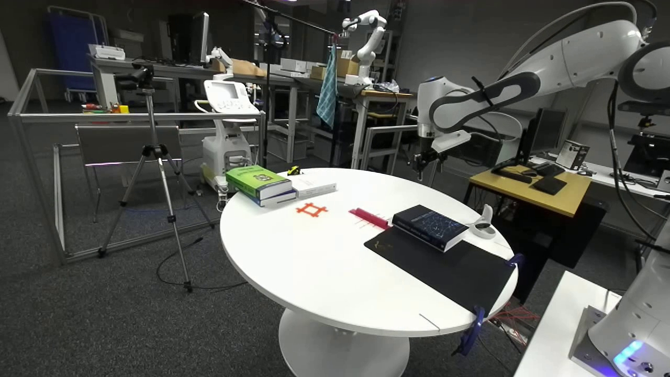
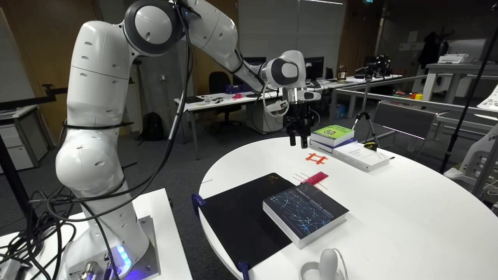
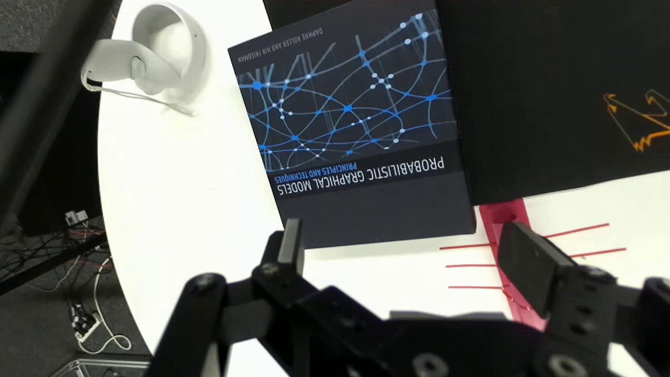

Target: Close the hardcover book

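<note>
The hardcover book (image 1: 430, 225) lies shut and flat, its dark navy cover with blue line art facing up. It rests partly on the black mat and partly on the white table, and shows in both exterior views (image 2: 305, 210). In the wrist view the book (image 3: 361, 120) fills the upper middle, its title upside down. My gripper (image 2: 298, 142) is open, pointing down, high above the table and apart from the book. In the wrist view the fingers (image 3: 403, 238) are spread wide with nothing held between them. The gripper also shows in an exterior view (image 1: 420, 166).
The black mat (image 2: 237, 217) is held at the table edge by blue clamps (image 1: 472, 330). A pink strip (image 1: 369, 217) lies by the book. A white controller (image 3: 172, 57) sits near the rim. A green book (image 1: 259, 180) tops a stack beside a white book (image 2: 362, 153).
</note>
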### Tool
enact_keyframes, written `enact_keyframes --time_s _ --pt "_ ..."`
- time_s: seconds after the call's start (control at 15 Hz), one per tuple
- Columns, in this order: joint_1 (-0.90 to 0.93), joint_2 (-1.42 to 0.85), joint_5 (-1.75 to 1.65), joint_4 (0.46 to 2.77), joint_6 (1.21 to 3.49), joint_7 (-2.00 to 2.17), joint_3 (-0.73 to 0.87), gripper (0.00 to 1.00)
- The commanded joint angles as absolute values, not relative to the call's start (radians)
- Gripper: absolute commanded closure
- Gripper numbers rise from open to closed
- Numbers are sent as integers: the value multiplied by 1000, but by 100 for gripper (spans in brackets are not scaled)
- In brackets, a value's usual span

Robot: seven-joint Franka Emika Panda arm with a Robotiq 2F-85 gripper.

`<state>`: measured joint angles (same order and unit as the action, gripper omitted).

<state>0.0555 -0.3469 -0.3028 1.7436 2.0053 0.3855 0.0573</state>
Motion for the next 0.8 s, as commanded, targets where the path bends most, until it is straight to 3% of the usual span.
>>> enact_keyframes --time_s 0.0,0.73 --pt "45 -238 -253 1808 2043 316 46 0" --pt "53 32 -192 1944 2081 243 -13 0"
